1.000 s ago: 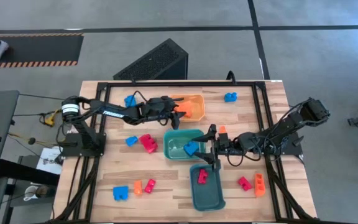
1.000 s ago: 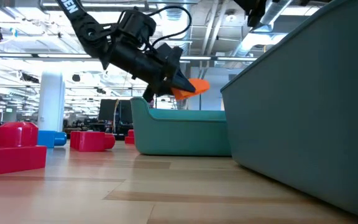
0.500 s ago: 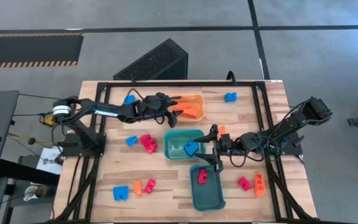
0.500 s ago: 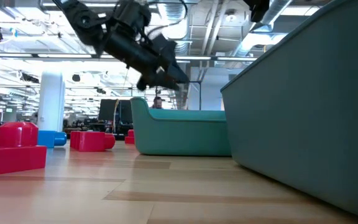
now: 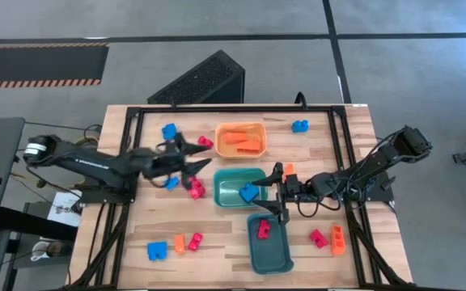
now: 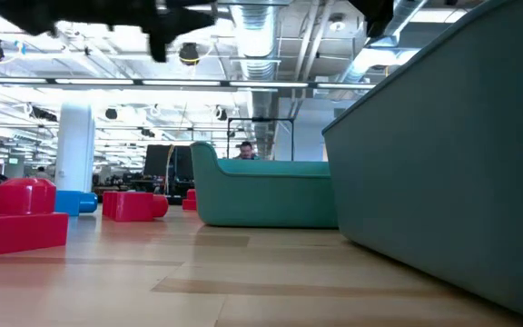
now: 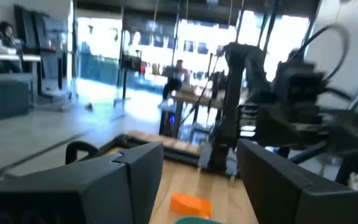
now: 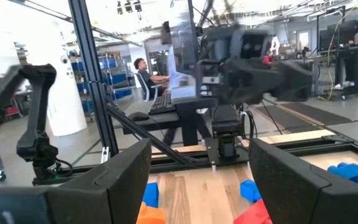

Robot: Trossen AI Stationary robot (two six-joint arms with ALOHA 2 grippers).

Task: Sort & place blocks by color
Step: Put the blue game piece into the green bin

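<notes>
I see orange blocks (image 5: 243, 142) lying loose in the orange tray (image 5: 259, 129). A blue block (image 5: 248, 192) sits in the green tray (image 5: 219, 191) just below it, and a red block (image 5: 263, 229) lies in the teal tray (image 5: 283, 260) lower still. Left of the orange tray lie a blue block (image 5: 169, 131) and a red one (image 5: 205, 142); right of it, another blue block (image 5: 299, 125).

Wooden table (image 5: 233, 242) – three trays (image 5: 241, 139), scattered blocks (image 5: 157, 250)
</notes>
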